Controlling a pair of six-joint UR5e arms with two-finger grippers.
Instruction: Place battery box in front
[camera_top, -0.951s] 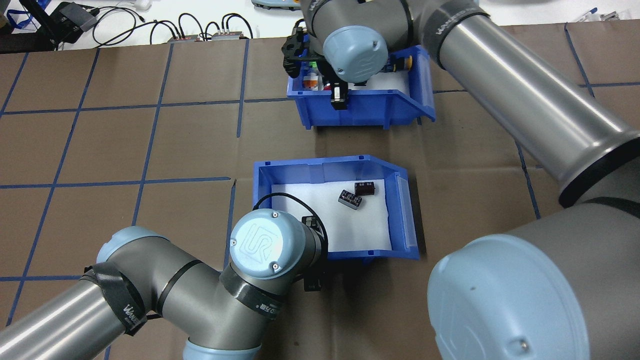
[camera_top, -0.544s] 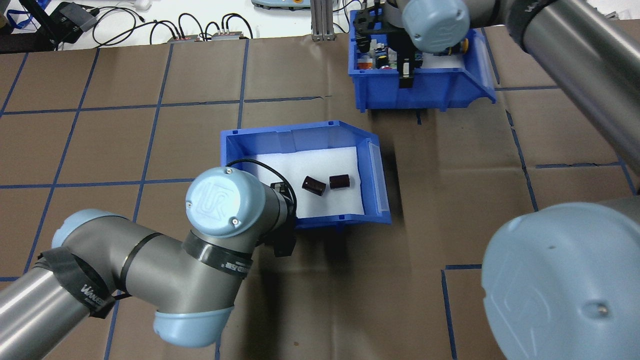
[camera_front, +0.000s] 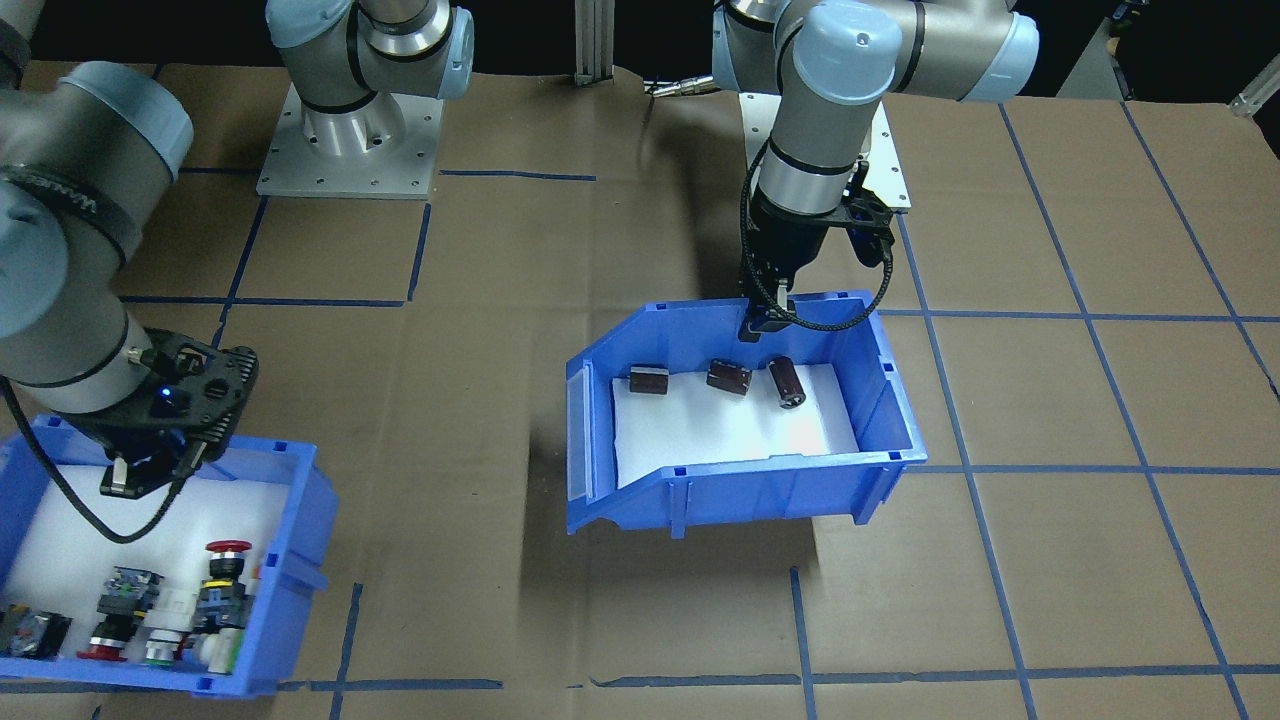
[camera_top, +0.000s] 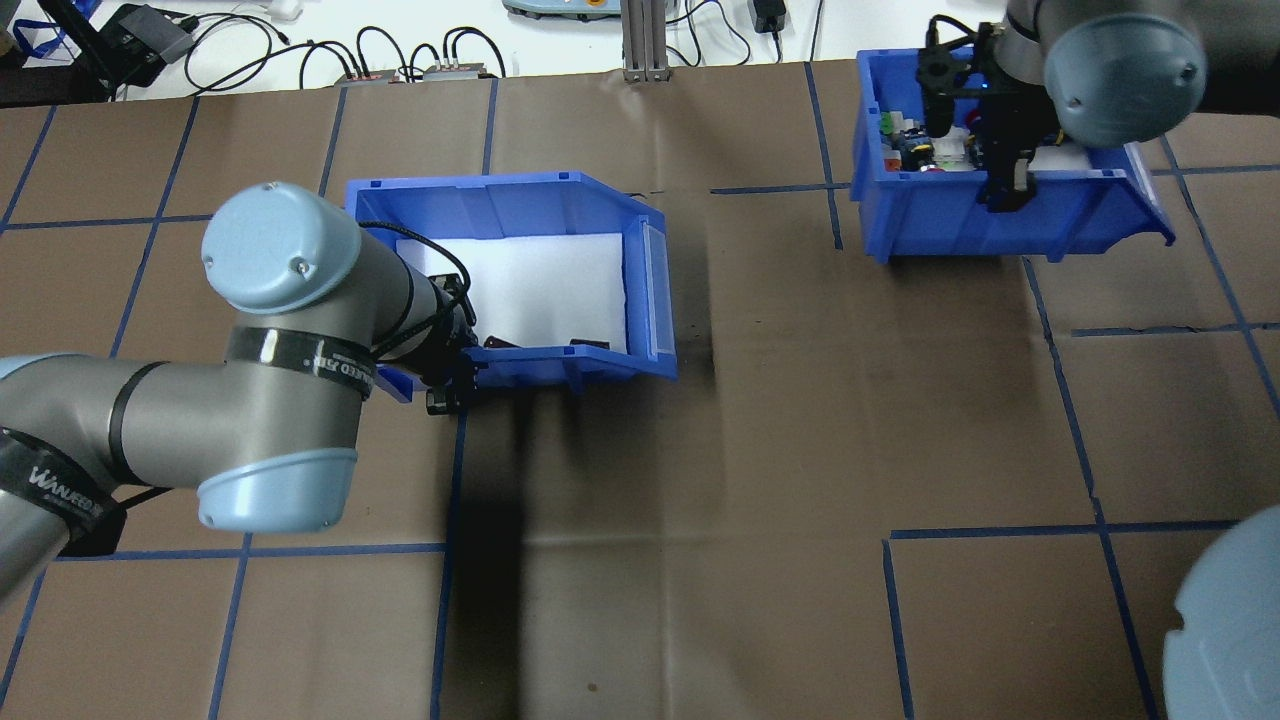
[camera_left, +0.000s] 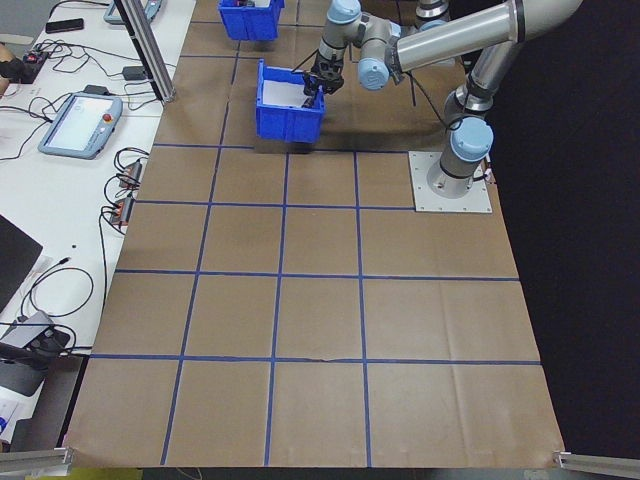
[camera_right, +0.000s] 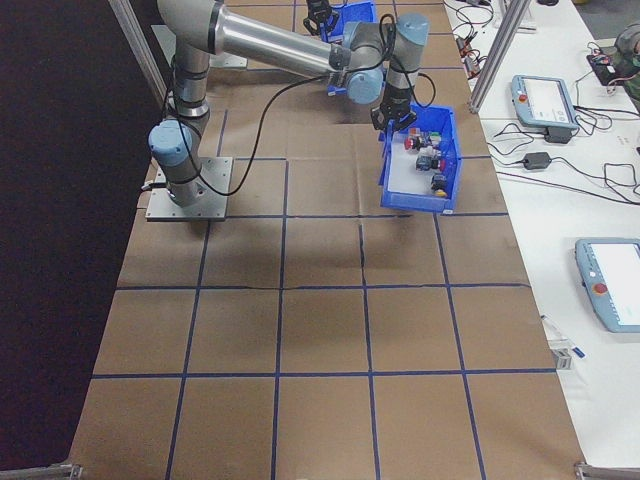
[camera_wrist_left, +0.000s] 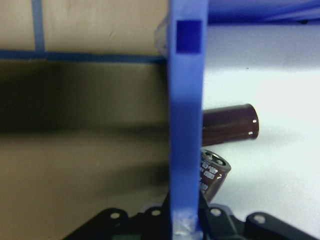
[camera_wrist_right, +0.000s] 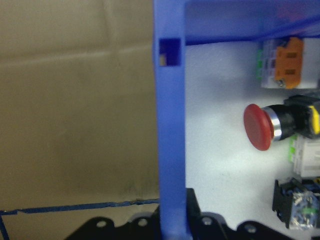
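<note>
The battery box (camera_front: 740, 440), a blue plastic bin with a white foam floor, is held tilted above the brown table (camera_front: 1050, 560), its shadow falling beneath it. The left claw (camera_front: 757, 322) is clamped on the back wall, one finger inside and one outside, as the left wrist view confirms. The bin is judged light and stiff, so a thin wall should serve well as a hold; its smooth plastic may slip if swung. Three loose dark cylinders (camera_front: 728, 377) are seen gathered near the gripped wall and would likely roll when tipped. The right claw (camera_front: 140, 470) is closed on the wall of the button bin (camera_front: 290, 590).
</note>
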